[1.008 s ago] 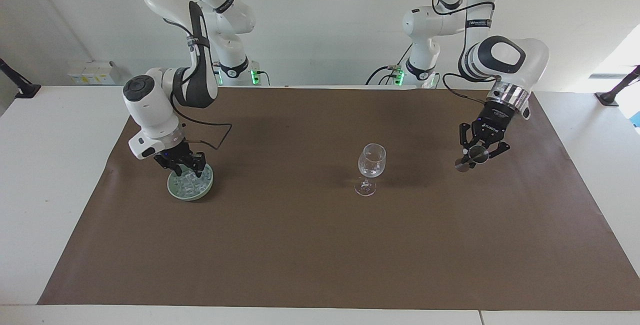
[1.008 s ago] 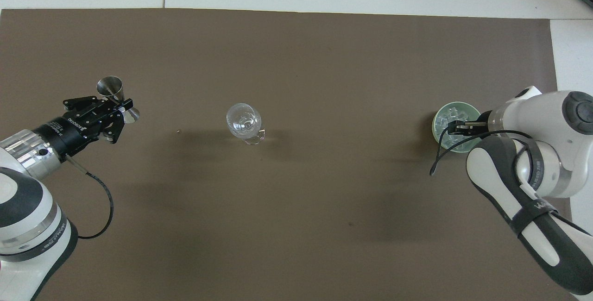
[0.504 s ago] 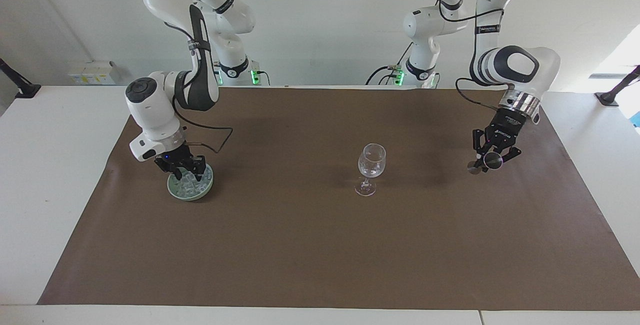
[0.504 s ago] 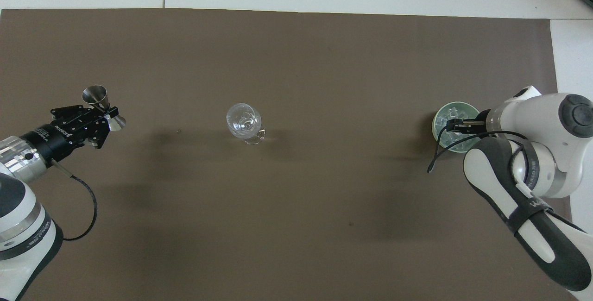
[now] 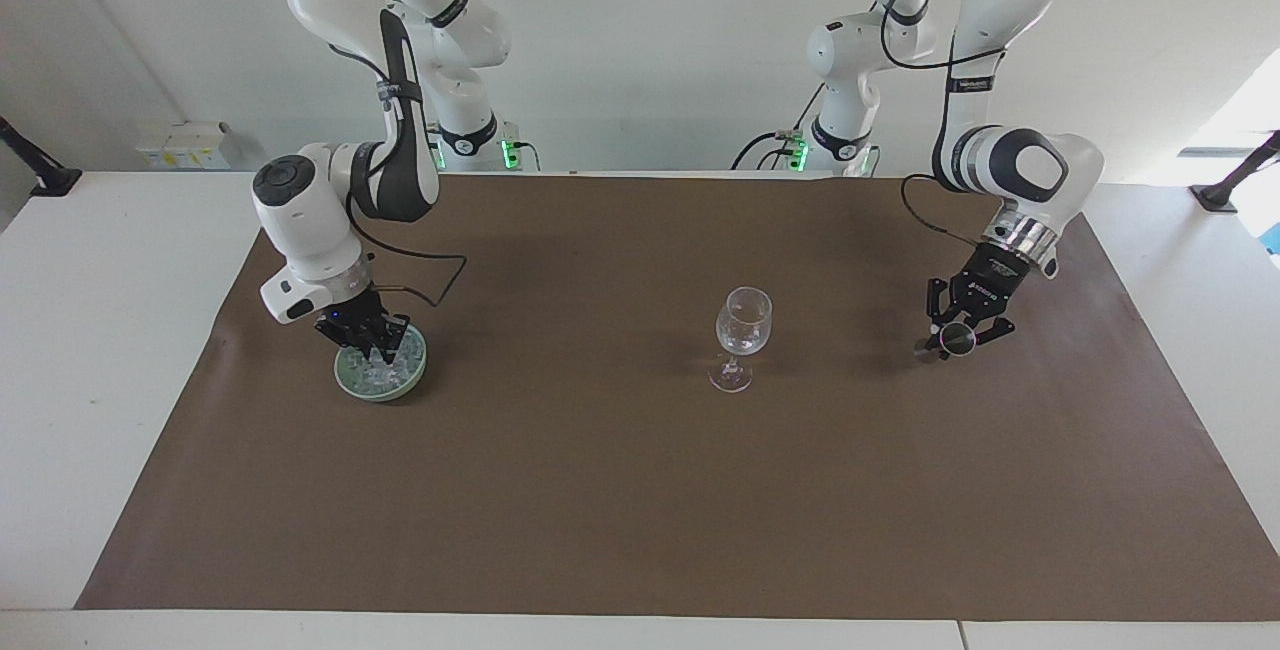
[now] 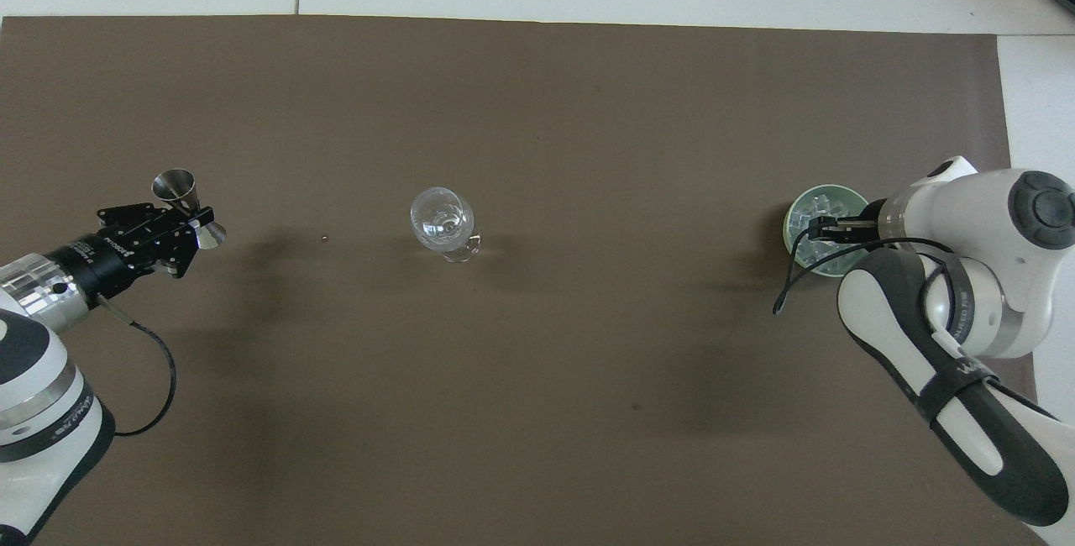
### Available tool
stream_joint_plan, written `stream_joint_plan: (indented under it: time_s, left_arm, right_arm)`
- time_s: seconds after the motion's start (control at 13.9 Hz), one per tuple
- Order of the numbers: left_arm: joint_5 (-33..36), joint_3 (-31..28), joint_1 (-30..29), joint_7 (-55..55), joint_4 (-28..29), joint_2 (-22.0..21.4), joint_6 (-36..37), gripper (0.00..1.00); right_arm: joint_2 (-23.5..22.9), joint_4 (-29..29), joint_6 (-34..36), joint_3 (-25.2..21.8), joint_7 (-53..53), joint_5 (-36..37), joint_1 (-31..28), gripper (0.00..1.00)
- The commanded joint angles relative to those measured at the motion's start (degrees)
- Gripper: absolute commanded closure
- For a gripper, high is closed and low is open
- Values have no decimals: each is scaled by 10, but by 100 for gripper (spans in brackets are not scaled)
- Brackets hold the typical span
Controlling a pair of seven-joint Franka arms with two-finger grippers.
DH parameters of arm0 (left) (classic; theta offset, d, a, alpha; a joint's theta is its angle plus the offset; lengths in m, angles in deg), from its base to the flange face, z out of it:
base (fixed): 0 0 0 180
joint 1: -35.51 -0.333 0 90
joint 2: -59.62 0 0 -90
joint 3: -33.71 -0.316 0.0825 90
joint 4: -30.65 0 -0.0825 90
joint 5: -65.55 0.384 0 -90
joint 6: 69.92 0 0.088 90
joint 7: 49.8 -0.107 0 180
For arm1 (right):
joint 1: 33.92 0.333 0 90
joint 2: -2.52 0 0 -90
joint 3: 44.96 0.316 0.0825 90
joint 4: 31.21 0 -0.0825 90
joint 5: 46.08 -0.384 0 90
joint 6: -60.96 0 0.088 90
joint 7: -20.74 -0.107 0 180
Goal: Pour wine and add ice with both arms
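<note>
Brown mat (image 5: pixel 620 490) — right end effector (image 5: pixel 372 354) closed in ice (image 5: pixel 385 370).

Clear glass goblet (image 5: pixel 743 325), shiny metal jigger (image 6: pixel 186 196) (polished), matt brown mat (image 5: pixel 640 490)

a robotics lab: two white arms (image 5: pixel 330 200) bolted at a white table (image 5: pixel 110 330) covered by a brown mat (image 5: pixel 640 490), bare white wall, cabling and green status lights at the bases.
</note>
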Motion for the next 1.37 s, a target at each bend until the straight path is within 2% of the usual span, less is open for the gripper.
stream_joint_plan:
  time_s: [0.0,0.22,0.43,0.94,1.01,1.08,1.15,1.3]
  left_arm:
    - [-13,4,-19,-29,1,-1,30,100]
    - [-17,4,-21,-41,8,7,48,100]
    - [-32,4,-22,-135,9,24,74,100]
    - [-46,4,-34,-141,19,27,81,100]
    - [-46,4,-33,-150,19,27,81,91]
    - [-46,4,-33,-156,20,27,80,77]
    - [-46,4,-33,-157,20,27,80,73]
    - [-46,4,-35,-157,20,30,80,70]
  right_arm:
    - [22,-3,11,3,10,0,-1,100]
    - [55,1,49,4,11,-1,0,100]
    - [94,13,75,11,5,-6,14,100]
    - [123,162,249,12,-83,-9,99,100]
    - [127,185,273,12,-83,-9,107,100]
    - [125,211,298,13,-84,-9,113,100]
    - [122,234,319,13,-93,-9,122,100]
    - [120,249,327,16,-141,-10,162,100]
